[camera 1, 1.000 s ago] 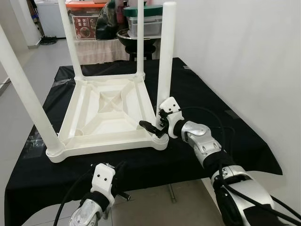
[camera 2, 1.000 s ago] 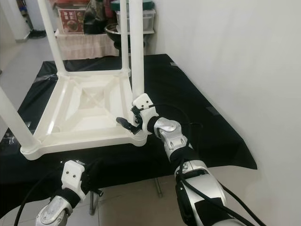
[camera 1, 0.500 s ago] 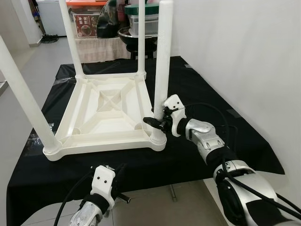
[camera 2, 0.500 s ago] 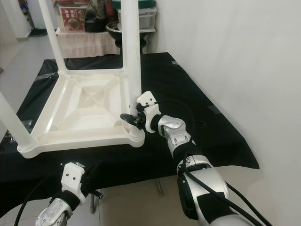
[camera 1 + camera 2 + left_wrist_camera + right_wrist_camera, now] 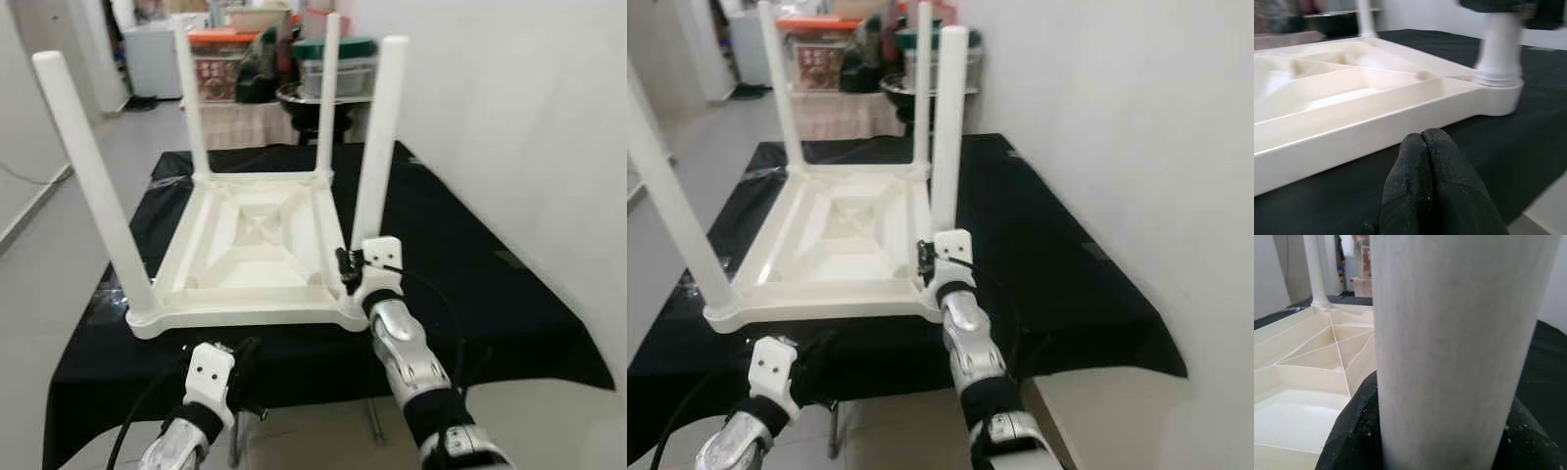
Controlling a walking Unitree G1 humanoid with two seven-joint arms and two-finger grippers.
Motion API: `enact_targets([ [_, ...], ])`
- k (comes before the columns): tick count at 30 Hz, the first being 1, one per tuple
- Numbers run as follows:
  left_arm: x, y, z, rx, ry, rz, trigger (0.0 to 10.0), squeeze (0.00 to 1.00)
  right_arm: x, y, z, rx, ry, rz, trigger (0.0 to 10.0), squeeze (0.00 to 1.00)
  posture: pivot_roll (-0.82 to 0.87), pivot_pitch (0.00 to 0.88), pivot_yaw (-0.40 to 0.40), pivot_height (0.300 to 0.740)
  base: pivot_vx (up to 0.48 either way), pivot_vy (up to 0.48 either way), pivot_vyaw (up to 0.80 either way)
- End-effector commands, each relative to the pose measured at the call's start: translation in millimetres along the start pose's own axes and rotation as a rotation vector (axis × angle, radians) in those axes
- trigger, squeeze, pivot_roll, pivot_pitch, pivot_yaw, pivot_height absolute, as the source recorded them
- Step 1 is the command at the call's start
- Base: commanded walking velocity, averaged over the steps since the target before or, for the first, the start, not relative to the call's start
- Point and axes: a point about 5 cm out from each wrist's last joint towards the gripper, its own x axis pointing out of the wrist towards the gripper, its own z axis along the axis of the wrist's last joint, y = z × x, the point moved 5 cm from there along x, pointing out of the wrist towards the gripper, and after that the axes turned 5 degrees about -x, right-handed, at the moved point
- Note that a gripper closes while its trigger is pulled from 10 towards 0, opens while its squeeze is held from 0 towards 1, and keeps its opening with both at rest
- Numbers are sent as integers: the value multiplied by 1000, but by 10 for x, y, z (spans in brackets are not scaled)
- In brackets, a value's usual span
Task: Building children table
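Now right end effector (image 5: 350, 276) pinching near white table leg (image 5: 377, 147), left end effector (image 5: 1422, 188) pressed together below upturned table (image 5: 250, 245)

Four upright legs (image 5: 376, 137) fence the open tabletop underside (image 5: 257, 245).

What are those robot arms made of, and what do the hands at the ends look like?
Each arm is built from rounded, shiny silver segments with black joints, and loose black cables run alongside. A white, boxy plastic block sits at each wrist. The left gripper ends in two long, matt black fingers with rounded, slightly dusty tips; the right gripper has the same black fingers beyond its white block.
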Motion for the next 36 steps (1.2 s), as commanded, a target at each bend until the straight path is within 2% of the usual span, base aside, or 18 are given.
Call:
enact_targets([
  [1,-8,11,-62,-13,27,-2,10000,0,-141,73,-568,-7,223,27,0,0,69,34,-29,740,0,0,0],
  [2,-4,14,-59,-12,25,1,10000,0,-113,123,-520,-3,213,43,2039,0,71,31,-32,740,0,0,0],
  [4,1,16,-55,-11,22,5,10000,0,-86,180,-470,2,203,62,2039,0,72,31,-32,740,0,0,0],
  [5,2,17,-54,-10,22,6,10000,0,-85,208,-435,-1,198,62,10000,0,75,30,-34,740,0,0,0],
  [6,2,18,-54,-10,22,7,10000,0,-92,221,-414,-3,196,59,10000,0,75,30,-34,740,0,0,0],
  [7,4,20,-54,-9,21,8,10000,0,-68,274,-307,1,154,103,10000,1000,81,28,-37,740,0,0,0],
  [9,5,21,-53,-10,21,8,10000,0,-67,313,-225,1,124,128,10000,1000,81,28,-37,740,0,0,0],
  [13,12,9,-56,-11,21,6,10000,0,6,350,90,39,5,282,10000,1000,79,24,-42,740,0,0,0],
  [15,13,6,-57,-12,21,5,10000,0,19,354,134,45,-8,331,10000,1000,80,23,-42,740,0,0,0],
  [16,15,2,-56,-12,20,6,10000,0,17,361,185,-10,-29,418,10000,39,85,24,-45,740,0,0,0],
  [20,20,-5,-53,-12,18,6,10000,0,1,360,235,-95,-47,534,10000,39,87,24,-48,740,0,0,0],
  [23,20,-15,-54,-12,16,7,10000,0,-10,238,219,-211,-13,658,10000,0,95,22,-54,740,0,0,0],
  [27,16,-25,-53,-12,14,8,10000,0,3,163,228,-224,9,692,10000,0,102,22,-55,740,0,0,0],
  [28,13,-30,-53,-13,14,8,10000,0,12,137,228,-206,23,698,8196,0,104,23,-54,740,0,0,0],
  [30,10,-34,-52,-13,13,8,10000,0,16,118,229,-193,31,705,8196,0,105,24,-54,740,0,0,0],
  [31,4,-38,-51,-13,13,8,10000,0,25,100,233,-180,39,709,2000,0,105,26,-52,740,0,0,0],
  [32,-5,-44,-49,-14,13,7,10000,0,35,87,244,-160,41,706,0,0,105,30,-48,740,0,0,0],
  [36,-37,-61,-45,-17,14,4,10000,0,39,80,253,-115,39,713,0,0,113,41,-46,740,0,0,0],
])
